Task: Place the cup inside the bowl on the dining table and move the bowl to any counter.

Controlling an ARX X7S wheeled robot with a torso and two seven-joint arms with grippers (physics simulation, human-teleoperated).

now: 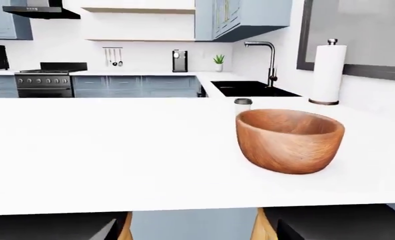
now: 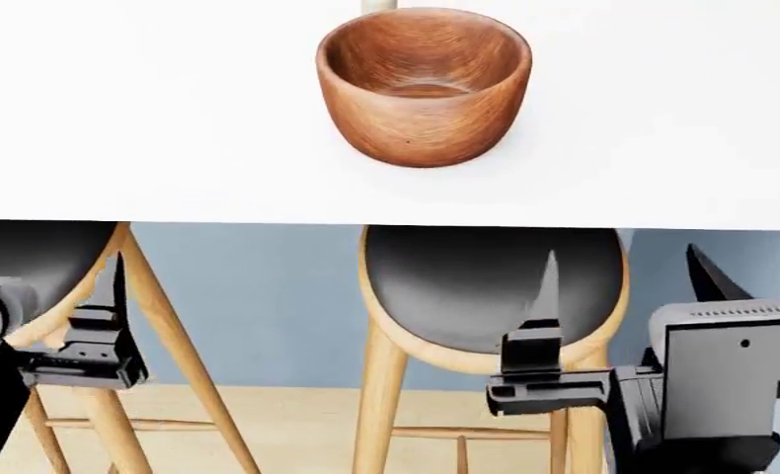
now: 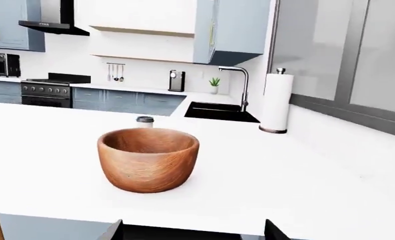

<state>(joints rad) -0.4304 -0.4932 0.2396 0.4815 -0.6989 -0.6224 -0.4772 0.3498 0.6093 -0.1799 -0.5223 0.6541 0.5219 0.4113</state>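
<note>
Bowl (image 2: 424, 84) sitting on counter (image 2: 166, 118), cup (image 3: 145, 121) behind it — both claws (image 2: 94, 336) (image 2: 548, 346) hanging well below, spread, empty.

Head camera steeply down over dining table (image 2: 126, 118) edge, both wrist cameras low, level, sharing the bowl (image 1: 289, 140)

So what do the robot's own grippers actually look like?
Both are matte black and blocky. The left gripper and right gripper each have thin, pointed, blade-like fingers on a ribbed black bracket. A boxy dark grey housing with small round screws sits behind the right one. No cables show.
</note>
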